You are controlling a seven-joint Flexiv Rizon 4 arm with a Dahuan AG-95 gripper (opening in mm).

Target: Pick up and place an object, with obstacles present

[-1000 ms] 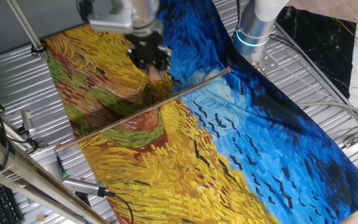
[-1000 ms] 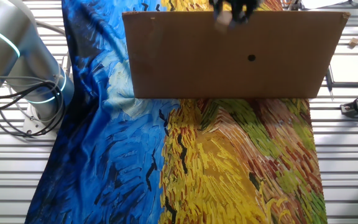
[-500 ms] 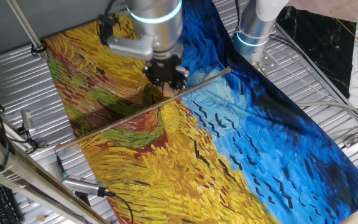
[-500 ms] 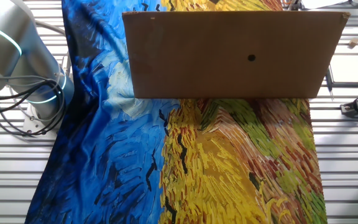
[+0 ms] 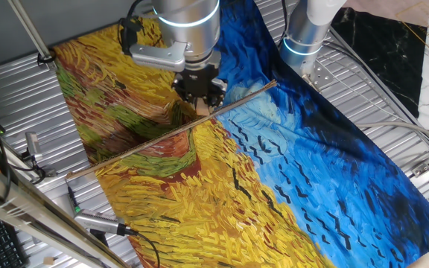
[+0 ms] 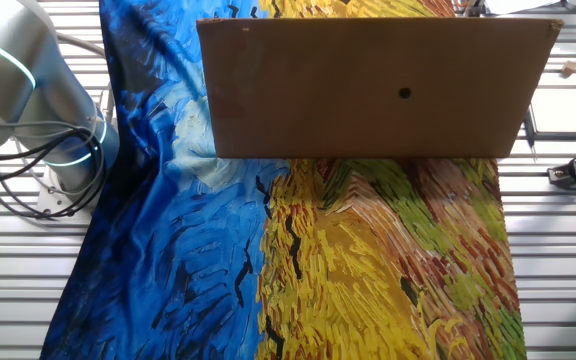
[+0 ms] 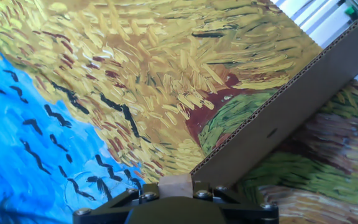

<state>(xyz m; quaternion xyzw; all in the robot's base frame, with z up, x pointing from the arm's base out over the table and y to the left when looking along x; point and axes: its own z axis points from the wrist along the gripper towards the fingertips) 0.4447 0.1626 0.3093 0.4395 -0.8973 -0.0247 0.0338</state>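
Gripper moved sideways, vertical, clamping cube beside cardboard wall.

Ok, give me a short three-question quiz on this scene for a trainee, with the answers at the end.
1. True or false: the cardboard panel lies flat on the painted cloth.
2. In the fixed view that faces the panel's broad side, the gripper is: A) in plain sight above the panel, B) not visible, C) resting on the blue part of the cloth.
3. Fill in: in the hand view, the small thing sitting between the fingers is the pale tan ____.

Key:
1. False. It stands on edge, so one fixed view shows it only as a thin line.
2. B.
3. cube, right beside the panel's corrugated edge.
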